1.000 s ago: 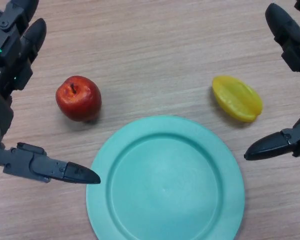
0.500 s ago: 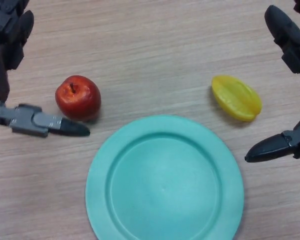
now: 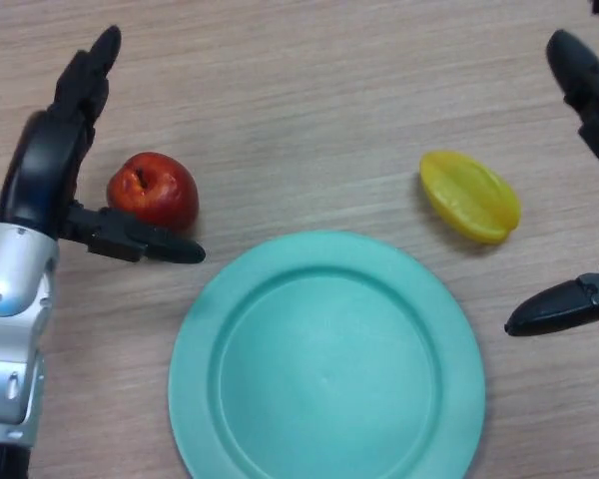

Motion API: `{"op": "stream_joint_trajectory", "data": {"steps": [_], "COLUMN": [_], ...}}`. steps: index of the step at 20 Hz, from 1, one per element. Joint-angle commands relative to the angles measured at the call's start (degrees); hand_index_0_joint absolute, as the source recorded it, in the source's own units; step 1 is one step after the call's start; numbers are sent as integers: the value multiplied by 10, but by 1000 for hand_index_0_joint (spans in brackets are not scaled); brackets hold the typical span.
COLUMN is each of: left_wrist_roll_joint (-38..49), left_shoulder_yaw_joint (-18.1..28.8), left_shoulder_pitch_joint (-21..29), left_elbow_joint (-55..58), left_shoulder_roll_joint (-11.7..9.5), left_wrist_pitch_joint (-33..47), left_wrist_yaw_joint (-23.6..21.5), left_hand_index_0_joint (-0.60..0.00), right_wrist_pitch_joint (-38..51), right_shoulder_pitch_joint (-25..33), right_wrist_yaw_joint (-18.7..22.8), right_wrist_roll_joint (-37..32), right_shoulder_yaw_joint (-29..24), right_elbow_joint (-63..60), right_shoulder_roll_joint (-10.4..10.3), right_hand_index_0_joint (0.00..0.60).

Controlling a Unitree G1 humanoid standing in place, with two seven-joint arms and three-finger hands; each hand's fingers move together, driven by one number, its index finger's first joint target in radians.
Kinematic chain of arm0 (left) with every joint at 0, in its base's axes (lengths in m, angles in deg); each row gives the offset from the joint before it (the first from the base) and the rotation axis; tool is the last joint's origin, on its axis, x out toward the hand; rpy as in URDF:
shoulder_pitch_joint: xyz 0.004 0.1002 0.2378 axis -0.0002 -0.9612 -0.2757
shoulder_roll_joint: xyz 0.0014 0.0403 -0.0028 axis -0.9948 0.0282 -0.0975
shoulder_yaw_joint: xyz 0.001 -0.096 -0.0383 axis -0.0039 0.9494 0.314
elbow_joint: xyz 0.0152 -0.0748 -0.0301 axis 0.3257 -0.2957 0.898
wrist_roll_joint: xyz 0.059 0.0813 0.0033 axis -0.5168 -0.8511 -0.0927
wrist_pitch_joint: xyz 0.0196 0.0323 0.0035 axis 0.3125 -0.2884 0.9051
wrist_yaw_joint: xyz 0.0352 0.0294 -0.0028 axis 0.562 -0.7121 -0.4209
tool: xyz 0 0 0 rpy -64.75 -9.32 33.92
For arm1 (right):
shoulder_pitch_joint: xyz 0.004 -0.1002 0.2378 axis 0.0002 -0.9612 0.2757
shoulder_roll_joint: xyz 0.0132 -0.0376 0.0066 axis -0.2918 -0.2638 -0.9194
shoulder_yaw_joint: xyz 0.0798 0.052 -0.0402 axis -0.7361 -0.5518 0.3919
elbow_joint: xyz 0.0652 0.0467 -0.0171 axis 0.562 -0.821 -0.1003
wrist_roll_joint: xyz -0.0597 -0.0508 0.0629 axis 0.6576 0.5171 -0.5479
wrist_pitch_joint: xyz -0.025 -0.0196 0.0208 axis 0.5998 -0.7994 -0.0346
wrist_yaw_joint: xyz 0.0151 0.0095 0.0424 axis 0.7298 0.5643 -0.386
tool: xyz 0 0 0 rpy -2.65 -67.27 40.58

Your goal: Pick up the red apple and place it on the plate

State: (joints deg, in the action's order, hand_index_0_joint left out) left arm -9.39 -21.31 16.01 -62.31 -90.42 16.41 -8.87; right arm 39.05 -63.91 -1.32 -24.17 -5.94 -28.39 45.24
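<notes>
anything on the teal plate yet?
No. The round teal plate is bare: its whole upper face shows, with no fruit on it. The red apple sits on the wooden table beside the open left hand. Whatever lies beneath the plate is hidden.

1. The red apple [image 3: 154, 192] is sitting upright on the table [image 3: 309, 100], its dark stem pointing up and a yellowish patch showing near the stem, up and to the left of the plate and apart from its rim.
2. The plate [image 3: 326, 361] is lying flat in front of me, round, teal, empty, its lower edge running out of view.
</notes>
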Motion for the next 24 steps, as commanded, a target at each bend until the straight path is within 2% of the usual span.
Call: {"op": "stream_joint_trajectory", "data": {"steps": [1,2,4,5,6,7,8,9,10,11,13,16,18,19,20,22,23,24], "left_wrist_roll_joint": [-30,-33,-41,-65,-79,-97,-112,-142,-166,-176,-164,-116,-102,-113,-115,-117,-121,-127], "left_shoulder_yaw_joint": [23,18,12,6,3,1,0,-2,-1,4,11,22,12,3,-4,-12,-22,-35], "left_shoulder_pitch_joint": [38,39,38,38,38,38,38,36,35,33,22,-17,-70,-116,-144,-171,-196,-222], "left_elbow_joint": [-16,-22,-31,-46,-55,-65,-73,-86,-94,-88,-40,83,184,252,292,329,354,373], "left_shoulder_roll_joint": [-15,-14,-13,-13,-13,-12,-12,-13,-14,-15,-16,-9,-5,5,14,25,34,41], "left_wrist_pitch_joint": [101,102,109,126,134,139,141,143,145,148,149,114,106,71,43,20,15,21], "left_wrist_yaw_joint": [-53,-52,-52,-60,-64,-69,-73,-80,-88,-96,-93,-63,-13,38,64,82,88,90], "left_hand_index_0_joint": [0,0,-200,-350,-417,-467,-500,-550,-584,-600,-600,-600,-600,-600,-600,-600,-600,-600], "right_wrist_pitch_joint": [53,53,53,52,51,49,48,46,42,39,44,40,41,43,43,43,42,41], "right_shoulder_pitch_joint": [8,7,5,3,2,1,0,0,0,0,-3,-2,-3,-3,-2,-2,0,2], "right_wrist_yaw_joint": [-15,-17,-18,-19,-19,-19,-19,-18,-16,-14,-18,-14,-15,-14,-12,-12,-11,-11], "right_wrist_roll_joint": [21,21,21,20,18,16,15,12,8,8,14,10,8,10,10,10,12,14], "right_shoulder_yaw_joint": [-42,-43,-46,-50,-53,-56,-59,-64,-70,-76,-76,-82,-86,-83,-82,-81,-78,-75], "right_elbow_joint": [35,37,38,39,40,41,41,43,45,48,51,55,54,53,53,53,53,53], "right_shoulder_roll_joint": [14,13,12,12,12,12,13,15,18,22,22,23,24,23,23,23,23,24], "right_hand_index_0_joint": [0,0,0,0,50,200,299,449,550,600,600,600,600,600,600,400,251,149]}}
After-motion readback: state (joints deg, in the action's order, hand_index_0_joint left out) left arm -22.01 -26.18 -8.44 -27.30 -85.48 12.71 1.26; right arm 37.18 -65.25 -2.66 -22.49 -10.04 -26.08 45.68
